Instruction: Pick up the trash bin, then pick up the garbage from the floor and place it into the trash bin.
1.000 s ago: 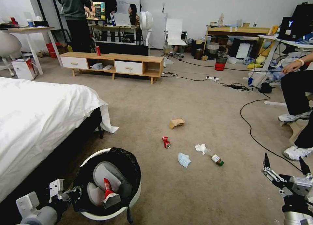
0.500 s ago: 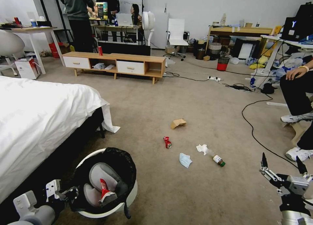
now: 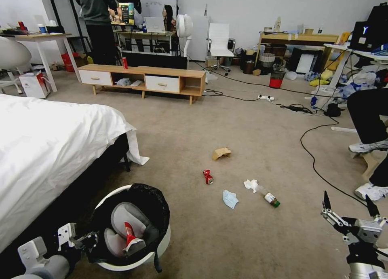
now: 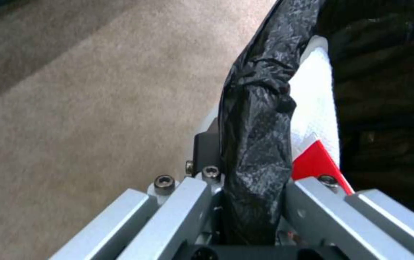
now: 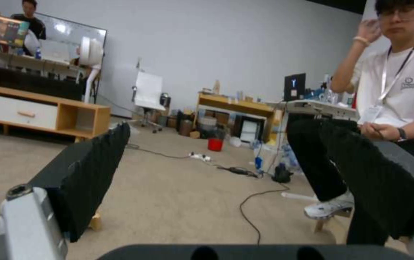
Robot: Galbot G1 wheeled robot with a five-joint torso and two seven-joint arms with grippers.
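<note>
Pinching the bag-covered rim of the trash bin [image 3: 133, 226] at the head view's lower left beside the bed [image 3: 48, 141], the left gripper [image 3: 87, 240] holds by a thin edge of slick plastic, so the bin could slip or tilt and spill the red-white wrapper [image 3: 131, 237] inside. The right gripper [image 3: 351, 210] hangs empty with fingers spread wide at lower right. Farther out on the carpet, the face mask [image 3: 230, 198], tissue [image 3: 250, 184], small bottle [image 3: 270, 198], crushed can [image 3: 207, 176] and paper bag [image 3: 221, 152] lie low and flat, so a grab may miss, and the black cable [image 3: 311, 157] nearby could snag the base.
</note>
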